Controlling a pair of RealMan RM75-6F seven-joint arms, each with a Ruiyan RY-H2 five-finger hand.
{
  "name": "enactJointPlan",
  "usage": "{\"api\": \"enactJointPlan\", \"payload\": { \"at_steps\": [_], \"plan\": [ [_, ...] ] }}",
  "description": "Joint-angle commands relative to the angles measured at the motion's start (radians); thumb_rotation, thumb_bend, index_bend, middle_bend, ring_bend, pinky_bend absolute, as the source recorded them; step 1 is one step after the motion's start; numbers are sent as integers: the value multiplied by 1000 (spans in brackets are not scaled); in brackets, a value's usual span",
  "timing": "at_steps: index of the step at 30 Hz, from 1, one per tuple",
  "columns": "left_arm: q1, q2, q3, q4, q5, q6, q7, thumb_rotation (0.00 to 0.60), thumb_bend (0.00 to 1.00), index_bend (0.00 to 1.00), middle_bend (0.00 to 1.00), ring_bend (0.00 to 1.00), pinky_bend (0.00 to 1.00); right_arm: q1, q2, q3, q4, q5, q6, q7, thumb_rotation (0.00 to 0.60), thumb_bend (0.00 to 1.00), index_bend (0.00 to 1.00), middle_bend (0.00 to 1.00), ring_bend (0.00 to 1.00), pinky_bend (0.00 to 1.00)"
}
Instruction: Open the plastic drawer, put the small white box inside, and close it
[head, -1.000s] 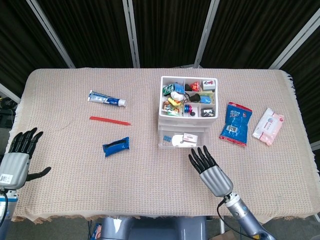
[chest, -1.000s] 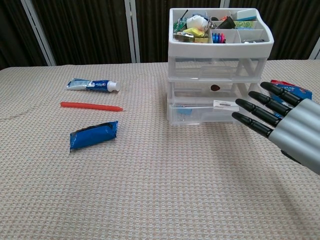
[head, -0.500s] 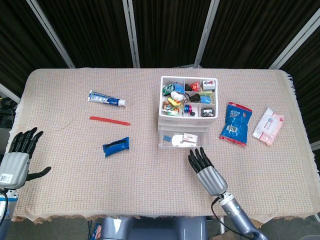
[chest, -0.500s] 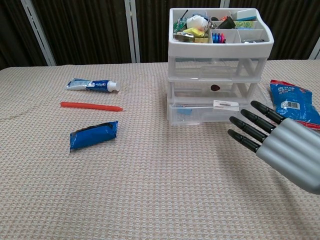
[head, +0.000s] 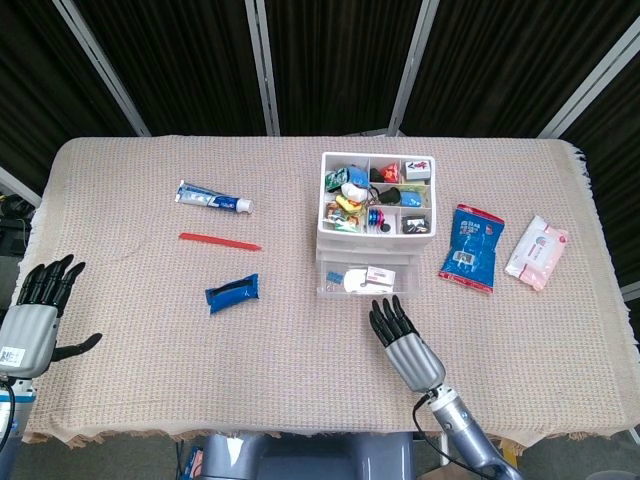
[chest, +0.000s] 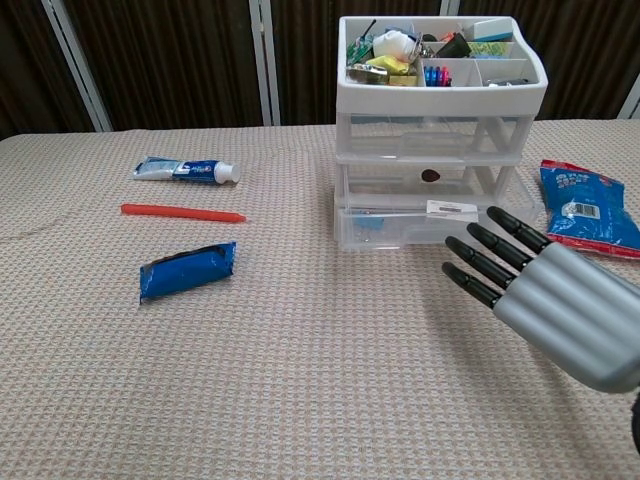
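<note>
toothpaste (head: 214, 198) left of drawer unit (head: 377, 225), pouch (head: 471, 247) right

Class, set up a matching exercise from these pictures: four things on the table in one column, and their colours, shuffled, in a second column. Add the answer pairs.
Things:
1. stick
2. wipes pack
3. small pouch left of the drawers
4. right robot hand fingers

Colours:
A. black
B. blue
C. red
D. white and pink

Pairs: 1-C, 2-D, 3-B, 4-A
</note>
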Motion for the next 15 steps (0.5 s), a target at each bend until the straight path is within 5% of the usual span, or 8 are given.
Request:
{"api": "enactJointPlan", "payload": {
  "at_steps": [1, 15],
  "plan": [
    [0, 0, 0, 0, -1, 0, 0, 600, 86, 66, 0, 0, 0, 6, -7, 10, 3, 6, -7, -4, 600, 198, 83, 0, 0, 0],
    [0, 2, -3, 0, -5, -1, -6, 600, 89, 66, 0, 0, 0, 58, -45, 76, 23, 39, -56, -50, 600, 200, 89, 0, 0, 0]
  ]
}}
